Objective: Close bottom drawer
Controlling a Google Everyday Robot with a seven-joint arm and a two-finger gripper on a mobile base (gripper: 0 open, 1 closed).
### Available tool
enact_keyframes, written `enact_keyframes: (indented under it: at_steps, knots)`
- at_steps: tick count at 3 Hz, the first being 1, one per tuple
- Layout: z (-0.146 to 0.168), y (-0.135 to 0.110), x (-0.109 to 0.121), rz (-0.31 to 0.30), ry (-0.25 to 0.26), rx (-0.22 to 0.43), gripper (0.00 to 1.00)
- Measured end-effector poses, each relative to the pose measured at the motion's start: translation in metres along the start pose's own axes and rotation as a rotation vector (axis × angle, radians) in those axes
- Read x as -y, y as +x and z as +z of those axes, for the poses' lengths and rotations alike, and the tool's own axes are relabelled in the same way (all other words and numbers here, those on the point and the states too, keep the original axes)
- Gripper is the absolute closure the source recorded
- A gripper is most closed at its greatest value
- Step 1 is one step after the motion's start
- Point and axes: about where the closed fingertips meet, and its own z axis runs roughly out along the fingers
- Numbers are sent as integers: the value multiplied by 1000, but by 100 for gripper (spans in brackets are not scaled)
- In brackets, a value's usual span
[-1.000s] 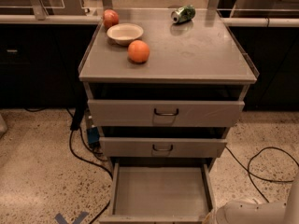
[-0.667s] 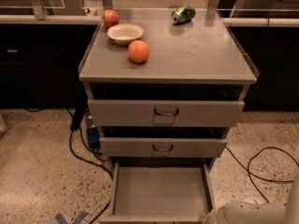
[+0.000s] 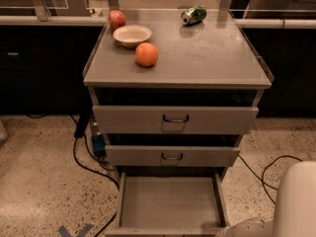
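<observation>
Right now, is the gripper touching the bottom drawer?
Cannot tell. The camera view shows the bottom drawer pulled open, but the gripper is out of frame; only a white robot part shows lower right.

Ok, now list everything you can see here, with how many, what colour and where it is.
Cabinet: one, grey, centre.
Top drawer: one, grey, slightly out.
Middle drawer: one, grey, slightly out.
Bottom drawer: one, grey, pulled far out, tray bare.
Apple: one, red, cabinet top, back left.
Bowl: one, white, beside the apple.
Orange: one, orange, in front of the bowl.
Can: one, green, on its side, back of the top.
Cables: black, on the floor either side.
Tape cross: one, blue, floor lower left.
Robot body: white, lower right corner.
Gripper: not in view.
</observation>
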Motion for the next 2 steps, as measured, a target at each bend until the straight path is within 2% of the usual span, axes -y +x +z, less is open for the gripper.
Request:
enact_keyframes:
  at_steps: [1,2]
  knots:
    - [0,0,0,0,0,0,100]
    - [3,0,16,-14,44,11,100]
